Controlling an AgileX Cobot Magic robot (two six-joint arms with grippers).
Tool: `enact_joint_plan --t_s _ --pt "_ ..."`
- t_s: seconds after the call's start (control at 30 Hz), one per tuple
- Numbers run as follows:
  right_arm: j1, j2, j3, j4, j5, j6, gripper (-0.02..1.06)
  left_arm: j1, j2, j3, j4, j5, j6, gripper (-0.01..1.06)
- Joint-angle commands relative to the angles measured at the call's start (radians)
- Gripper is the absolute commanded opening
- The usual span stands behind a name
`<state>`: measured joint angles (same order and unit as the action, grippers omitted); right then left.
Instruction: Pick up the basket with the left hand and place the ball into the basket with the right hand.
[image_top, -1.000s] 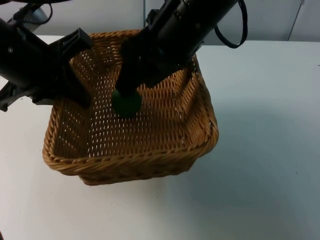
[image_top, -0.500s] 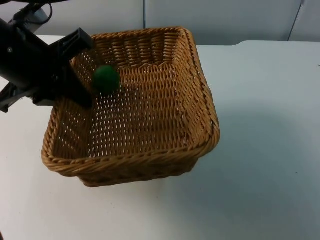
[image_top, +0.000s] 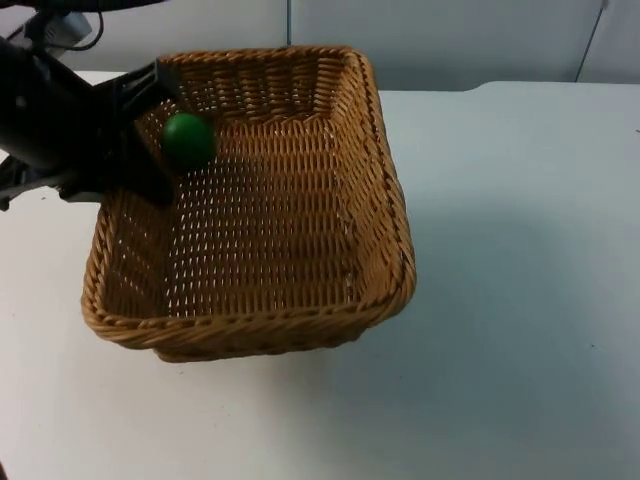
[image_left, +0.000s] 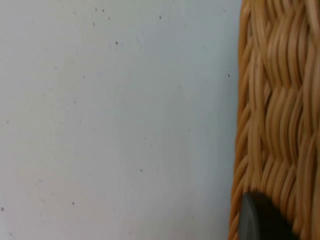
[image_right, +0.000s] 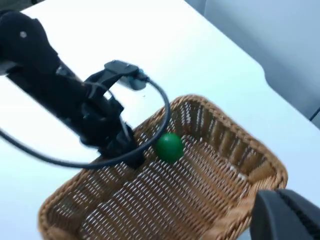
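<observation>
The small green ball (image_top: 187, 139) lies inside the square woven wicker basket (image_top: 385, 240), upper left of frame beside the left gripper (image_top: 150, 175) clamped on the rim; right gripper is raised, shut and empty; hold the basket level so nothing rolls out.

Left arm enters from 10 o'clock in the top view. Left gripper (image_top: 150, 150) clamped on the basket (image_top: 390, 200) rim.

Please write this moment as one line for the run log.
left gripper: jaws shut on basket rim | ball: in basket, beside left gripper | right gripper: raised out of top view, still moving
</observation>
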<state>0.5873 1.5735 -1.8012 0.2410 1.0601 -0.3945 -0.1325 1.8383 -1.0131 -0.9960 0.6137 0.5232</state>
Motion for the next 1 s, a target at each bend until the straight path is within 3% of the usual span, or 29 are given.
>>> enact_joint_plan --t_s 0.0,0.33,0.57,0.67,0.83,0.87,0.93,0.97 --pt "0.003 -0.009 -0.006 0.010 0.029 0.006 0.00 0.000 0.009 0.003 -0.026 -0.025 0.004 0.00" --pt "0.003 -0.013 -0.006 0.029 0.067 0.021 0.00 0.000 0.122 -0.004 -0.025 -0.084 0.054 0.00" --pt "0.003 -0.013 -0.006 0.050 0.069 0.021 0.00 0.000 0.199 -0.081 -0.014 -0.022 0.054 0.02" --pt "0.003 -0.013 -0.006 0.050 0.071 0.021 0.00 0.000 0.203 -0.095 -0.009 -0.018 0.054 0.09" --pt "0.003 -0.013 -0.006 0.050 0.074 0.021 0.00 0.000 0.205 -0.116 0.013 -0.012 0.043 0.48" --pt "0.003 -0.013 -0.006 0.050 0.074 0.021 0.00 0.000 0.205 -0.116 0.013 -0.012 0.043 0.48" --pt "0.003 -0.013 -0.006 0.050 0.074 0.021 0.00 0.000 0.205 -0.116 0.020 -0.012 0.043 0.60" --pt "0.003 -0.013 -0.006 0.050 0.074 0.021 0.00 0.000 0.205 -0.116 0.024 -0.012 0.043 0.61"
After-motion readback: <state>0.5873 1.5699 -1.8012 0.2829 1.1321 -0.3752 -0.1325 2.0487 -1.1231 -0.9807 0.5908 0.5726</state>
